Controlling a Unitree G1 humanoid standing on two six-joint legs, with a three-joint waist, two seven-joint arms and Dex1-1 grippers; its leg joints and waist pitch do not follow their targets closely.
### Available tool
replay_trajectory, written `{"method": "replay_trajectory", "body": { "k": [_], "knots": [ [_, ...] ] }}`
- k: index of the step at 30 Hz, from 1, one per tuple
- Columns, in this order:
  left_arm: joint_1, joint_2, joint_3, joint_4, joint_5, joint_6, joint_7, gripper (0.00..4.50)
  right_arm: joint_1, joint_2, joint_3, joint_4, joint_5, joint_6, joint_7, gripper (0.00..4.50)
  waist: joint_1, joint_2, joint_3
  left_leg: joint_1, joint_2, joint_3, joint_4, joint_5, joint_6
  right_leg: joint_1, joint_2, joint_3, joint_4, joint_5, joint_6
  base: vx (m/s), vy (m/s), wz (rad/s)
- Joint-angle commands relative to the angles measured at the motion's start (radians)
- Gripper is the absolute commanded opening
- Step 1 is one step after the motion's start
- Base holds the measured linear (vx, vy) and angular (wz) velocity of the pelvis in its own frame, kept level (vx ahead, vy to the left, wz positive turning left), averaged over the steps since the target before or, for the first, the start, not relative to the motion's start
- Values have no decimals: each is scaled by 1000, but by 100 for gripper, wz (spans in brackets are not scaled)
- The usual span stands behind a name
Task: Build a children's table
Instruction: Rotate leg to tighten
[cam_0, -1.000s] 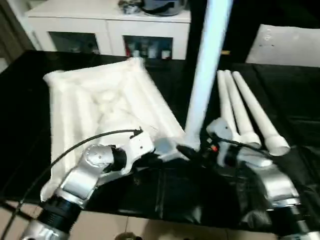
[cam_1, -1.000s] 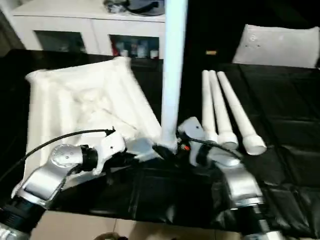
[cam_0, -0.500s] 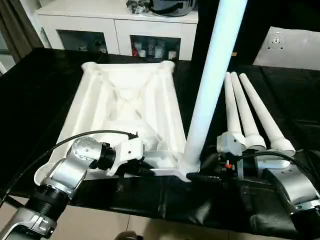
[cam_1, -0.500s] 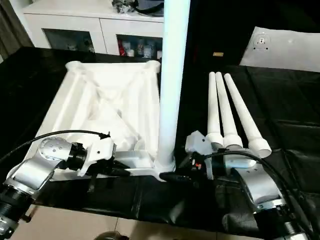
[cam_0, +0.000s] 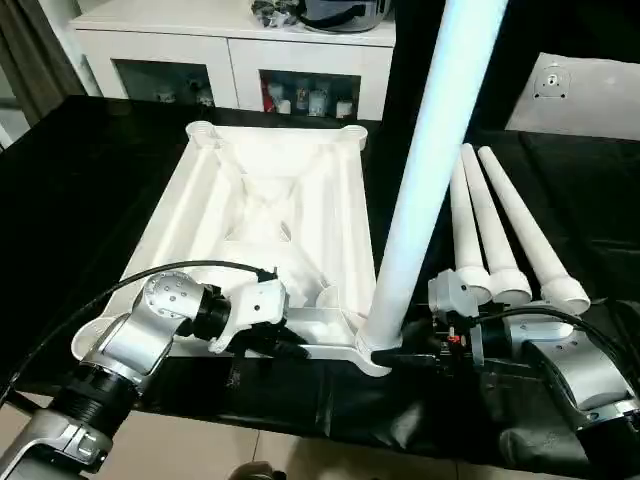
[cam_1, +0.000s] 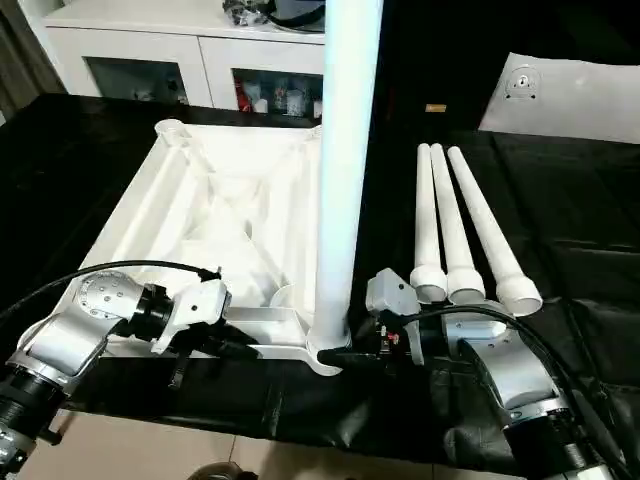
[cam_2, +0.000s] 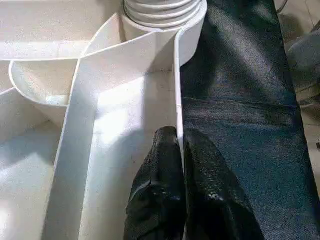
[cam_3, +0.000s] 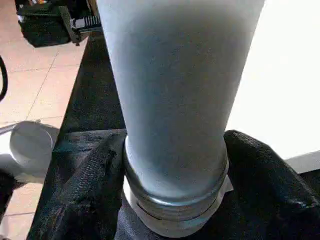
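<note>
Tabletop (cam_0: 270, 230) lies ribbed side up on the black work table (cam_0: 90, 170), its near corner socket (cam_2: 162, 12) already holding one upright leg (cam_0: 425, 170). I judge the first leg is being seated; three spare legs (cam_0: 500, 235) wait side by side just to the right. My right gripper (cam_3: 172, 170), forearm reaching in low from the right, has its fingers (cam_3: 260, 170) clamped on either side of the leg's base just above the socket. My left gripper (cam_2: 180, 150), elbow bent and wrist turned inward, pinches the tabletop's thin near rim to steady it. Next, I reckon, comes pressing or twisting the leg home, then releasing and reaching for a spare.
</note>
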Motion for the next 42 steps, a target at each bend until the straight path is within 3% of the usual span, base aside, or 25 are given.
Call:
{"method": "replay_trajectory", "body": {
  "k": [1,3,4,5,6,8,9,14,17,19,21,24,26,28,36,38,40,42],
  "knots": [
    [-19,-10,-7,-10,-4,-15,6,0,-2,30,1,-10,36,26,-18,271,-3,-6,-60,8,106,-45,-74,-190,70,41,-130,83,-85,-378,-102,0,0,0],
    [-15,-21,3,-13,2,-3,38,0,6,51,-4,-23,48,44,-40,269,-3,-6,-57,10,105,-45,-75,-201,65,40,-131,82,-90,-402,-98,0,0,0],
    [0,-55,25,-36,13,48,132,0,23,105,-6,-40,40,76,-129,269,-5,-6,-56,10,104,-45,-75,-207,60,40,-131,81,-91,-419,-92,0,0,0],
    [0,-56,26,-38,13,51,134,0,23,107,-6,-41,40,77,-132,269,-7,-1,-55,10,107,-47,-77,-209,53,39,-131,83,-90,-417,-93,0,0,0],
    [10,-78,36,-58,14,89,181,0,29,143,-7,-47,32,90,-188,269,-14,-2,-53,15,111,-49,-80,-238,36,36,-130,81,-94,-431,-96,0,0,0],
    [27,-117,52,-94,12,144,251,0,27,204,-10,-45,13,119,-290,269,-19,1,-52,18,105,-52,-81,-264,19,36,-134,79,-99,-465,-91,0,0,0],
    [35,-144,60,-117,8,181,289,0,20,238,-12,-39,4,135,-337,269,-31,-3,-49,13,103,-55,-83,-273,13,41,-133,76,-101,-477,-86,0,0,0],
    [42,-282,56,-209,43,341,470,0,-63,427,-43,52,-27,181,-570,268,-62,-3,-54,10,97,-56,-75,-248,15,41,-135,77,-101,-465,-96,0,0,0],
    [22,-346,60,-211,71,391,554,0,-96,476,-43,94,-62,192,-653,268,-64,-1,-56,10,95,-50,-73,-223,29,37,-129,81,-99,-433,-94,0,0,0],
    [4,-414,60,-212,86,436,635,0,-108,510,-37,120,-79,193,-695,268,-61,-1,-64,7,100,-49,-72,-169,35,42,-130,84,-87,-348,-112,0,0,0],
    [6,-415,53,-214,93,433,638,0,-103,511,-38,118,-82,188,-701,333,-54,-3,-67,2,101,-49,-70,-135,50,46,-132,87,-79,-288,-123,0,0,0],
    [22,-403,41,-239,110,448,636,0,-92,512,-64,116,-93,187,-716,336,-48,-2,-73,-4,99,-45,-67,-86,76,49,-132,89,-65,-203,-143,0,0,0],
    [29,-379,41,-244,109,444,617,0,-81,493,-68,105,-97,175,-706,376,-47,1,-75,-5,100,-46,-66,-72,84,49,-131,87,-63,-179,-145,0,0,0],
    [37,-342,45,-247,109,422,575,0,-70,460,-74,86,-97,158,-690,386,-46,2,-76,-7,101,-47,-65,-67,93,49,-129,87,-59,-157,-146,0,0,0],
    [40,-170,70,-184,59,268,359,0,-21,269,-108,-35,-34,90,-450,446,-43,7,-73,-5,99,-46,-65,-119,101,47,-125,84,-66,-199,-125,0,0,0],
    [39,-145,65,-168,55,232,322,0,-13,232,-106,-50,-29,91,-402,446,-35,11,-71,-4,101,-46,-65,-131,95,44,-126,84,-71,-233,-118,0,0,0],
    [33,-111,58,-123,43,157,252,0,-3,173,-103,-70,-17,88,-323,446,-24,4,-72,1,104,-44,-66,-134,92,42,-128,86,-71,-252,-108,0,0,0],
    [21,-77,48,-80,20,94,166,0,2,112,-84,-82,-5,75,-229,446,-14,5,-71,2,104,-43,-67,-136,91,38,-126,86,-70,-249,-113,0,0,0]
  ]
}}
